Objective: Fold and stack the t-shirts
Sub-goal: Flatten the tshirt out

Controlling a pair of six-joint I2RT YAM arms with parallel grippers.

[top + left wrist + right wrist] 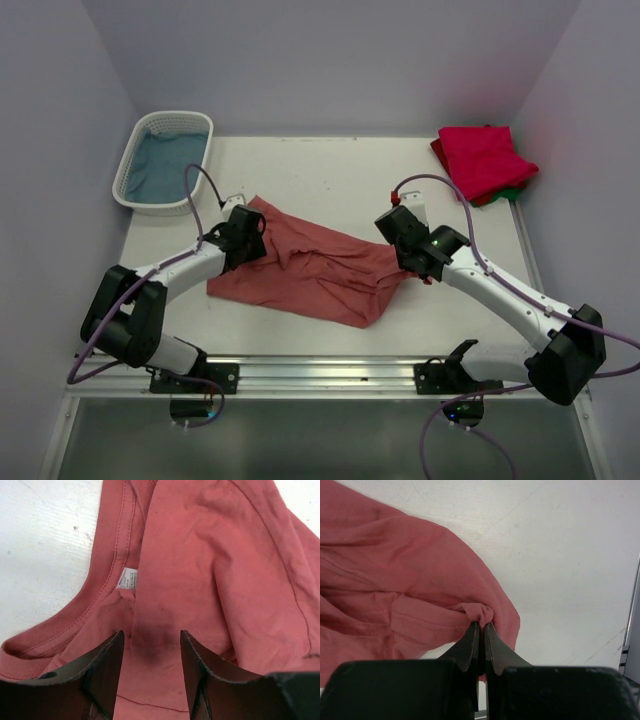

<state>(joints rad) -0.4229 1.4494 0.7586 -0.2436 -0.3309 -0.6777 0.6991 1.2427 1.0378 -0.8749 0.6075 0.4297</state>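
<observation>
A large salmon-red t-shirt (300, 268) lies rumpled across the middle of the table. My left gripper (250, 232) is over its left end near the bottom hem. In the left wrist view the left gripper (151, 635) has its jaws apart, tips down on the t-shirt (210, 555) near the bottom hem and label (127, 578). My right gripper (408, 262) is at the t-shirt's right end. In the right wrist view the right gripper (482, 625) is shut on a small bunch of the t-shirt's cloth (395, 575). A folded crimson-pink t-shirt (485, 158) lies on a green t-shirt (512, 190) at the back right.
A white lattice basket (126, 178) with blue cloth (160, 165) inside stands at the back left. Grey walls close in the table (330, 170) on three sides. A metal rail (320, 372) carrying the arm bases runs along the near edge.
</observation>
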